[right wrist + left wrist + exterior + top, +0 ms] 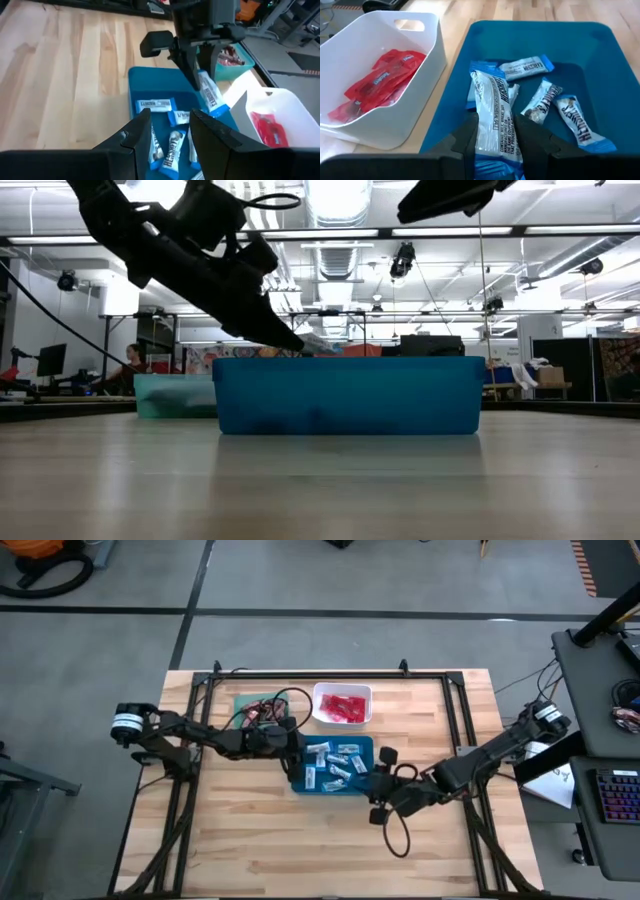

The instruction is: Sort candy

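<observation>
My left gripper (496, 131) pinches a blue-and-white bar (494, 112) at frame centre, over the blue tray (600, 60). Light, crinkly, slippery wrapper: grip mid-length. My right gripper (170, 127) hangs released nearby.

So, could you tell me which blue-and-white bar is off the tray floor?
The bar pinched in the left hand above the blue tray; the others lie flat inside.

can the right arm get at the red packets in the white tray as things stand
Probably yes: the right gripper is open and empty beside the blue tray, and the white tray with red packets is uncovered just beyond.
</observation>
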Robot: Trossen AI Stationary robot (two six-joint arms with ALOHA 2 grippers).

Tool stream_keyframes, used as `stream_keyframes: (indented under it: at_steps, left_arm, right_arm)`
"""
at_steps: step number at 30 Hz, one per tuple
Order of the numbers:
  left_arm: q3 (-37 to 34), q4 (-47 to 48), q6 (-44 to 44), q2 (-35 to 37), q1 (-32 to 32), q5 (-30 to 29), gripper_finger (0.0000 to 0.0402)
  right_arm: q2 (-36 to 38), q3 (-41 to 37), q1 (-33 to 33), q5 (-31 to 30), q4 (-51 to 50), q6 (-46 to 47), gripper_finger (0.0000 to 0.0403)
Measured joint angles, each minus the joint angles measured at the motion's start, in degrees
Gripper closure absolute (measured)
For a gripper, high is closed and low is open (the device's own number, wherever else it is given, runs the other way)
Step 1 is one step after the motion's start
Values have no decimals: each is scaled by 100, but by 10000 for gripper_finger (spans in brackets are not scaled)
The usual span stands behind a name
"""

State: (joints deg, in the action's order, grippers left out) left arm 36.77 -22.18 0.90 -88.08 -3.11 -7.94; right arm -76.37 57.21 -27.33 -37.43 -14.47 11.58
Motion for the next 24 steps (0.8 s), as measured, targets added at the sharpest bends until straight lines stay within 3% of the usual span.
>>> stream_keyframes:
  at_steps: [8,24]
  left_arm:
    - [-6,-185,-57,-2,0,-13,301]
    - [-6,-262,-344,32,19,-23,232]
  right_arm:
    - [204,0,0,-5,-159,-36,275]
    - [134,0,0,-6,-167,-312,275]
